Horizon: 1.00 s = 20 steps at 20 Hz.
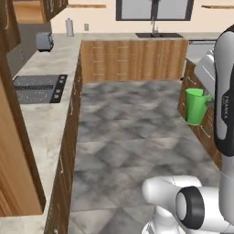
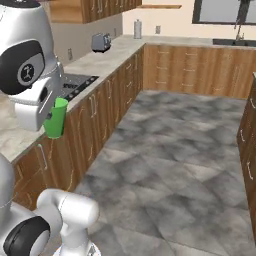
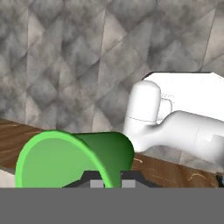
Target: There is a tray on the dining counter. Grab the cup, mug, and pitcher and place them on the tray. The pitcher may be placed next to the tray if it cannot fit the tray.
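The cup [image 1: 195, 107] is a bright green handleless tumbler, held in the air above the kitchen floor. My gripper [image 1: 208, 98] is shut on its rim and wall, beside my white forearm. In the right base view the cup [image 2: 55, 119] hangs just under my white hand, with the gripper [image 2: 48, 111] pinching its near side. In the hand view the cup [image 3: 74, 157] lies sideways with its open mouth toward the camera, and my gripper [image 3: 109, 183] clamps its wall at the bottom edge. The tray, mug and pitcher are out of view.
A long wall counter [image 1: 43, 119] with a black cooktop [image 1: 39, 87] and a toaster [image 1: 44, 41] runs along the left. A sink [image 1: 157, 34] sits at the back wall. Wood-fronted cabinets [image 1: 194, 91] stand at the right. Grey tiled floor [image 1: 128, 132] lies between.
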### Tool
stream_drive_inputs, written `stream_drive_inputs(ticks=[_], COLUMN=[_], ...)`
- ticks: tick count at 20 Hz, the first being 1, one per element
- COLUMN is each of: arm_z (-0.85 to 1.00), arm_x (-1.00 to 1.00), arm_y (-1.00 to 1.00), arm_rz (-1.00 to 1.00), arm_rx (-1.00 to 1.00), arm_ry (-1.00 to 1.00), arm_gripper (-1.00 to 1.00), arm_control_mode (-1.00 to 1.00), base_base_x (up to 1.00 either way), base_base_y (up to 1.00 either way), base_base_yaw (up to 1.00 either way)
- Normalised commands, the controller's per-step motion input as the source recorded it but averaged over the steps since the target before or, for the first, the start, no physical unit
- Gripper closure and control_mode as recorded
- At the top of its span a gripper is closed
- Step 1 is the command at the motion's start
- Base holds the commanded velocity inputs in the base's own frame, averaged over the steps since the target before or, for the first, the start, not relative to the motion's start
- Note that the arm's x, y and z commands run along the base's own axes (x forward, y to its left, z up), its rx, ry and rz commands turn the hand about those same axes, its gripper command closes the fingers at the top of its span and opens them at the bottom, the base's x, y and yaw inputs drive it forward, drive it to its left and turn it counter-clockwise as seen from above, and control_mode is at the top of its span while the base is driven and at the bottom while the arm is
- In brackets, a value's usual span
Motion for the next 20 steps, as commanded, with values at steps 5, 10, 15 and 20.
stream_drive_inputs(ticks=[5,10,15,20], arm_z=[0.0,0.0,0.0,0.0], arm_x=[0.0,0.0,0.0,0.0], arm_y=[0.0,0.0,0.0,0.0], arm_rz=[0.0,0.0,0.0,0.0], arm_rx=[0.0,0.0,0.0,0.0], arm_ry=[0.0,0.0,0.0,0.0], arm_gripper=[1.0,1.0,1.0,1.0], arm_control_mode=[1.0,1.0,1.0,1.0], base_base_x=[0.07,0.0,0.09,0.49], base_base_y=[-0.19,-0.14,-0.37,-0.83], base_base_yaw=[-0.56,-0.64,-0.59,-0.41])
